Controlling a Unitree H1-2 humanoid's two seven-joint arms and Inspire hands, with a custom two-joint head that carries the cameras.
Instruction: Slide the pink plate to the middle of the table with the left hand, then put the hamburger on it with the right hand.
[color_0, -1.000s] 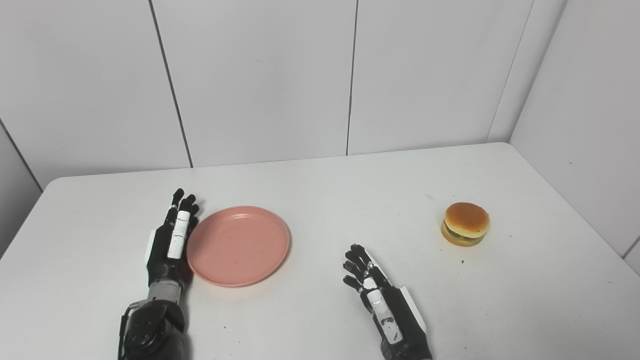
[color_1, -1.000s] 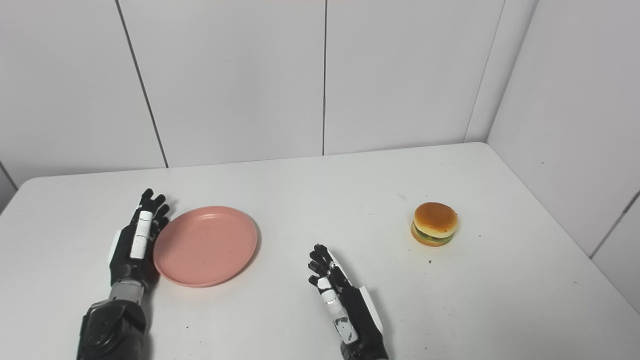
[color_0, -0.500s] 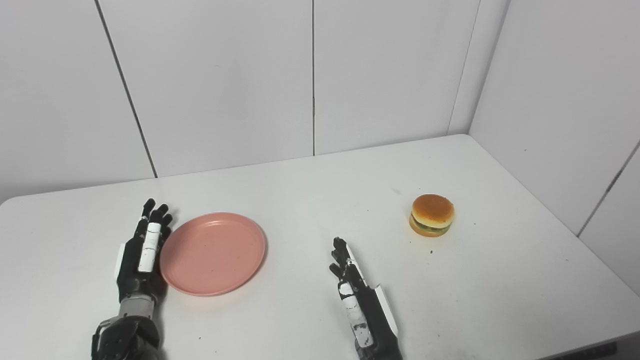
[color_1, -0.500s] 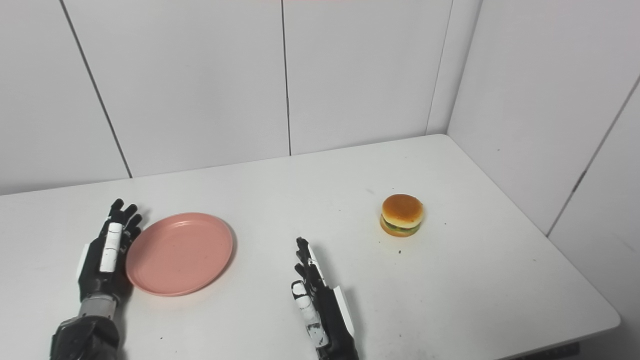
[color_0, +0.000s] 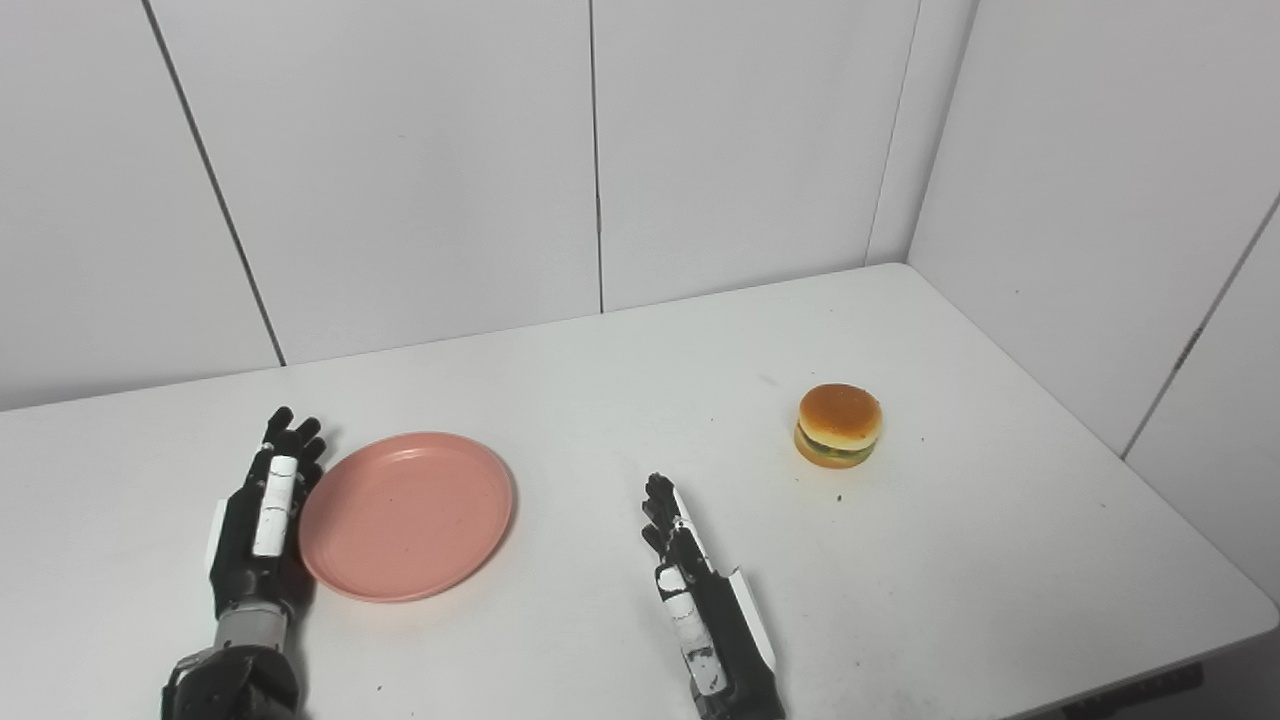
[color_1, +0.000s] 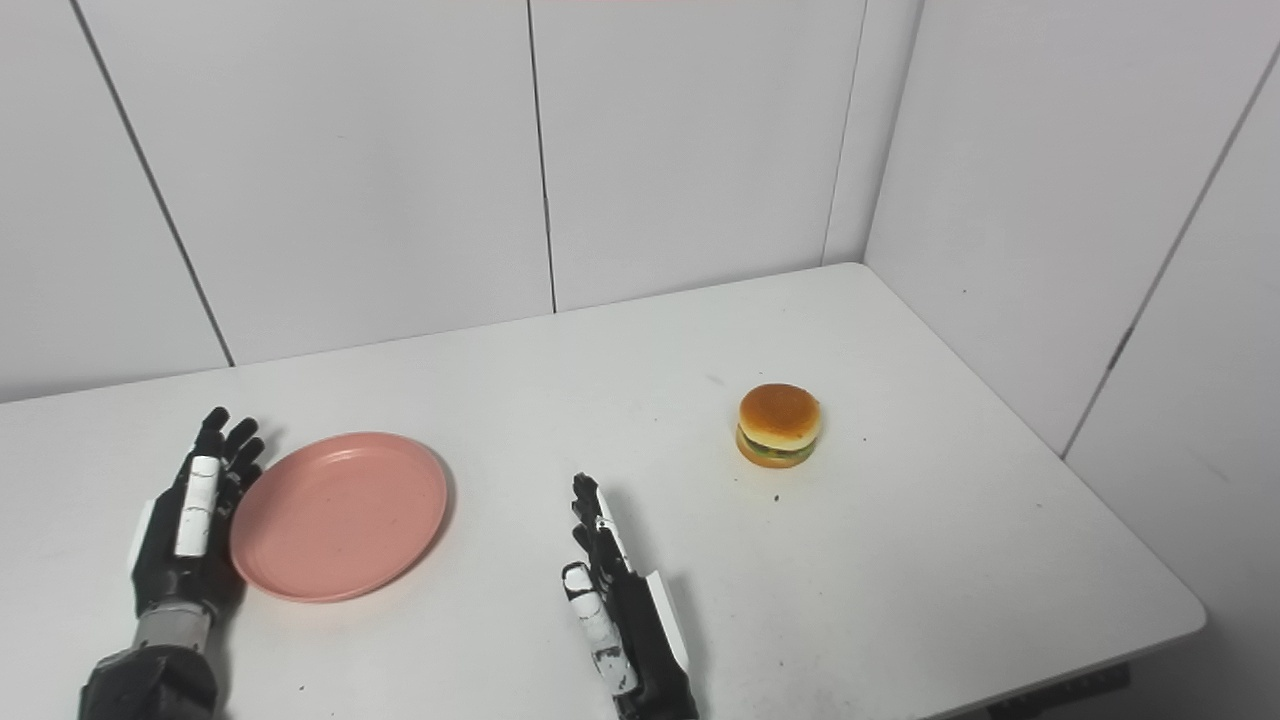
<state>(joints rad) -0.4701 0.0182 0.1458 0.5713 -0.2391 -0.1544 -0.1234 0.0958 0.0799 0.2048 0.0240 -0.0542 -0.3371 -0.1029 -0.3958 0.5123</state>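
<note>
The pink plate lies flat on the white table, left of its middle. My left hand rests edge-on against the plate's left rim, fingers straight and together, holding nothing. The hamburger sits upright to the right, alone on the table. My right hand stands edge-on near the front, between plate and hamburger, fingers extended, holding nothing and well short of the hamburger.
White wall panels close off the back and the right side of the table. The table's right edge and front right corner are in view. Bare tabletop lies between plate and hamburger.
The camera has swung to the right, shifting the whole picture left. My right hand has turned more edge-on. Plate, hamburger and left hand keep their places on the table.
</note>
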